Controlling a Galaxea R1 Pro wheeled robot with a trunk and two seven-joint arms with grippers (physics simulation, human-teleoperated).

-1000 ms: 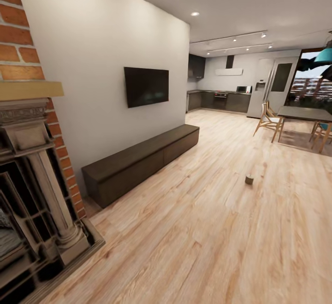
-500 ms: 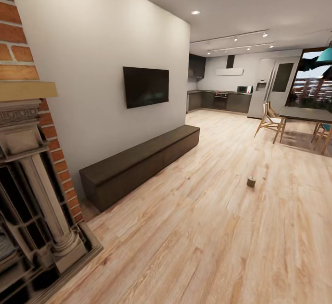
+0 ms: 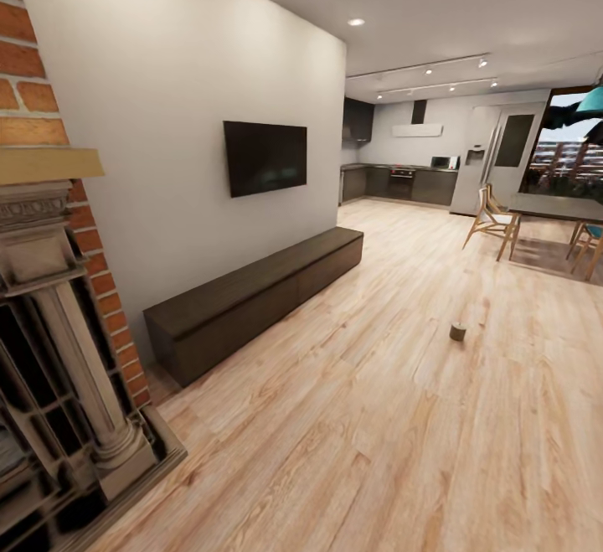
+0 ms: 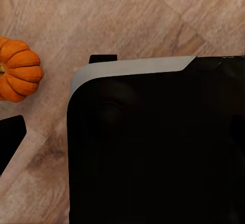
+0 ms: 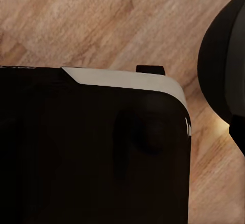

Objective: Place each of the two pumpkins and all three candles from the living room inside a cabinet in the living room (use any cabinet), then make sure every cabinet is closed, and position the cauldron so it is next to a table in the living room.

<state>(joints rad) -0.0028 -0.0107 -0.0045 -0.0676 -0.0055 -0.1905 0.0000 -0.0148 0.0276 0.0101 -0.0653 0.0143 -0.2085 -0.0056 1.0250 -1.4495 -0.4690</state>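
A long, low dark cabinet (image 3: pixel 255 301) is seen against the white wall beneath a television (image 3: pixel 265 157), its front panels shut. One small dark candle (image 3: pixel 457 332) stands alone on the wooden floor (image 3: pixel 377 418), well apart from the cabinet. A brick fireplace (image 3: pixel 50 317) rises at the left. In the left wrist view, a pumpkin (image 4: pixel 19 69) lies on the floor beside the robot's black body. Whether either gripper is spread or pressed together cannot be told.
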